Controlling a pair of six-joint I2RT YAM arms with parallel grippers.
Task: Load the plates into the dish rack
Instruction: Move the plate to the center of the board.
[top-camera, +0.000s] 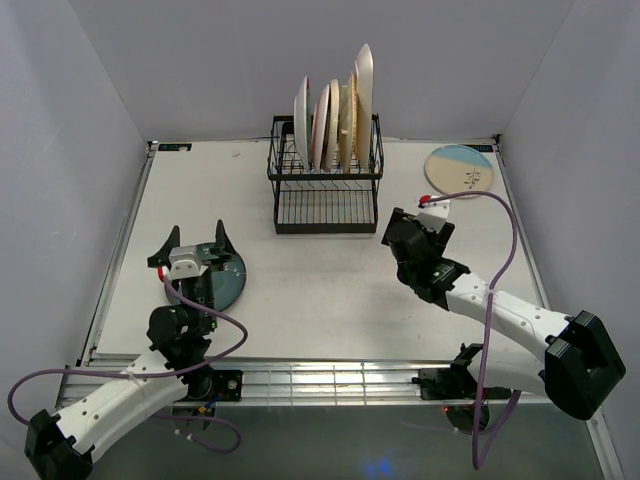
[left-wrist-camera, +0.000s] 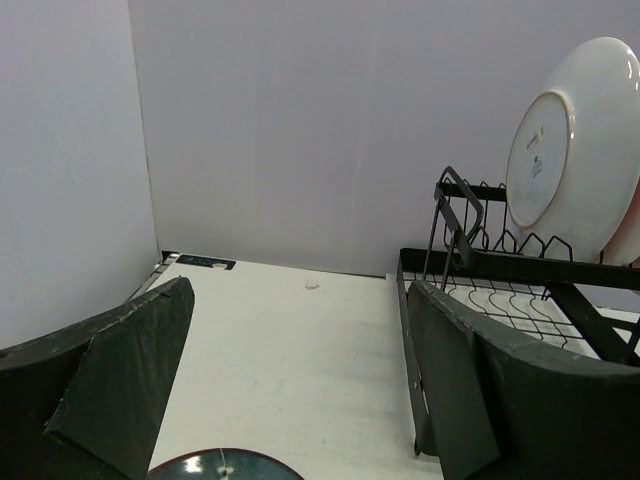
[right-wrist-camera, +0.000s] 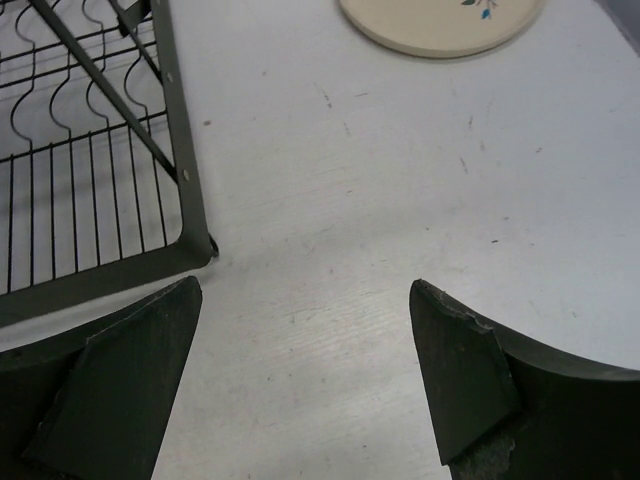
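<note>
From above, the dish rack (top-camera: 326, 180) stands at 12 o'clock on the table (top-camera: 330, 310). Its upper slots are crowded with standing plates (top-camera: 333, 120) that rise well above the wire, while its front grid tier is bare. A cream-and-blue plate (top-camera: 459, 168) lies flat at 2 o'clock, and the bare lane between it and the rack lies ahead of the wide-open right gripper (right-wrist-camera: 305, 300). At 8 o'clock the dark teal plate (top-camera: 232, 285) lies beneath the spread left gripper (left-wrist-camera: 300, 290). Bare table runs from 9 to 11 o'clock and across the near middle.

Our two arms (top-camera: 110, 400): white and black.
Behind the left gripper (left-wrist-camera: 300, 290) and right gripper (right-wrist-camera: 305, 290) we see white links (top-camera: 505, 312), black joints (top-camera: 580, 365) and looping purple cables (top-camera: 515, 240); the dark wedge fingers (left-wrist-camera: 120, 380) have chipped edges.
</note>
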